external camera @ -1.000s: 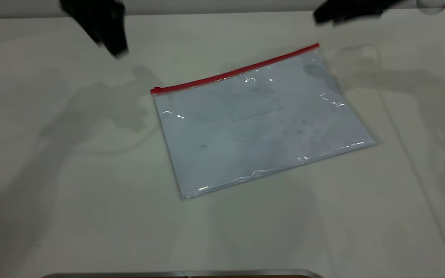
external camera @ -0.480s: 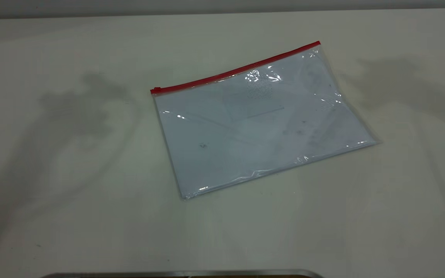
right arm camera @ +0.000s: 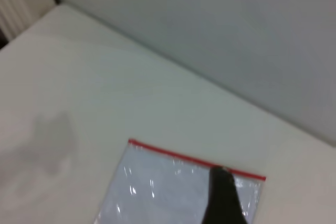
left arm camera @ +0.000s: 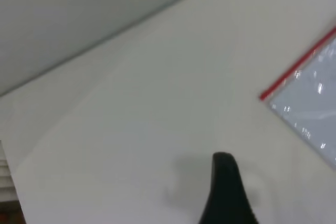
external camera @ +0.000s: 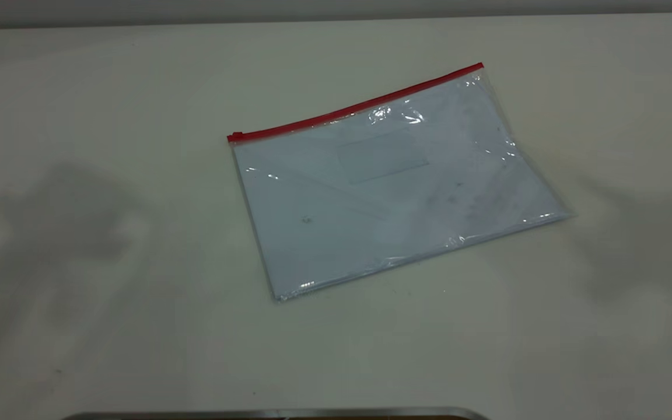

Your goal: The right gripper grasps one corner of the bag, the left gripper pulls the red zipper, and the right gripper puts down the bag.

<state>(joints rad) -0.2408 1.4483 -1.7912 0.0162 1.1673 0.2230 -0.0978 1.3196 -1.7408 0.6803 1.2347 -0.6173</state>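
Observation:
The bag (external camera: pixel 394 186) lies flat on the white table, clear and glossy, with white sheets and a faint label patch showing through. The red zipper (external camera: pixel 359 108) runs along its far long edge, with the slider tab (external camera: pixel 235 136) at the left end. Neither gripper shows in the exterior view; only their shadows fall on the table left and right of the bag. In the left wrist view a black tip of the left gripper (left arm camera: pixel 227 192) hangs above bare table, apart from the bag's corner (left arm camera: pixel 315 108). In the right wrist view a black tip of the right gripper (right arm camera: pixel 223 200) is high above the bag (right arm camera: pixel 163 192).
The white table (external camera: pixel 108 303) spreads wide around the bag on all sides. A metal edge (external camera: pixel 277 413) runs along the front. A grey wall (right arm camera: pixel 210 24) stands behind the table's far edge.
Both grippers, seen at the top of the exterior view a second ago, have left it. Their shadows have slid outward and toward the front. The bag has not moved.

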